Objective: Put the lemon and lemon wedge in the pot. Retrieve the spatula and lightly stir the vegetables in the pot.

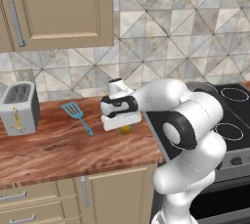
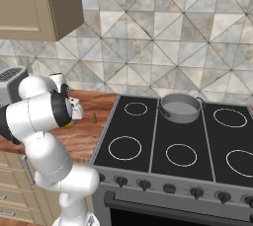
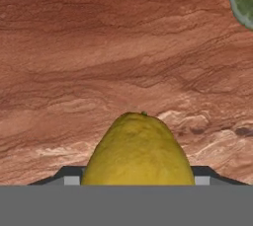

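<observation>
On the wooden worktop (image 1: 58, 149), a grey toaster (image 1: 19, 108) stands at the far left. Right of it the blue spatula (image 1: 76, 115) lies flat, head toward the wall. Further right the gripper (image 1: 123, 126) points straight down at the worktop, its jaws clamped on the lemon (image 3: 137, 150), which sits between the two dark tips in the hand view. The lemon wedge (image 2: 94, 117) lies just beside it on the wood, toward the stove (image 2: 173, 146). The grey pot (image 2: 180, 107) stands on a rear burner, well apart.
</observation>
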Controlling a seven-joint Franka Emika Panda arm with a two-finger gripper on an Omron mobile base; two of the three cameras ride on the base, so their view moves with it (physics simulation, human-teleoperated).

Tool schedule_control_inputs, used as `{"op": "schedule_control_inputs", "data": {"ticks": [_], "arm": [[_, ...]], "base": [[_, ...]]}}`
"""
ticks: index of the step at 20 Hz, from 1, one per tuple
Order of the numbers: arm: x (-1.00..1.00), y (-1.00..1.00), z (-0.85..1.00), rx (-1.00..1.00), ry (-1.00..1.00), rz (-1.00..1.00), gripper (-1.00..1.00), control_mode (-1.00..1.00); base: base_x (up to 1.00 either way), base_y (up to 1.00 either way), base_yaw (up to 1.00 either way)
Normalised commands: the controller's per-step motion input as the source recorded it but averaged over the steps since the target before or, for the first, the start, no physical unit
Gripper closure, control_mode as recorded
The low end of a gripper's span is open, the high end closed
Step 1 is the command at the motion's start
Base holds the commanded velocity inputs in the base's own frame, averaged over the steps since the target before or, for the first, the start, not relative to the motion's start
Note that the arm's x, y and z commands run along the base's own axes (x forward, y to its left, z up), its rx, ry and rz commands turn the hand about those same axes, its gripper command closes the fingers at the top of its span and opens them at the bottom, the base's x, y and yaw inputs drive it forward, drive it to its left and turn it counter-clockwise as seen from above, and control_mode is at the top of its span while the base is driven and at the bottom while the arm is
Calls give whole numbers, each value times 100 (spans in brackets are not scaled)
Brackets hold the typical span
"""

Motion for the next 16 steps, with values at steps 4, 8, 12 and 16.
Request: {"op": "schedule_control_inputs", "data": {"ticks": [4, 8, 12, 16], "arm": [[-1, -57, 47, 0, 1, -7, 100, -100], [-7, -60, 46, 0, 0, 0, 100, -100], [-3, -70, 36, 0, 0, -11, 100, -100], [0, -74, 32, -6, 0, -15, 100, -100]], "base": [[0, 0, 0], [0, 0, 0], [0, 0, 0], [0, 0, 0]]}}
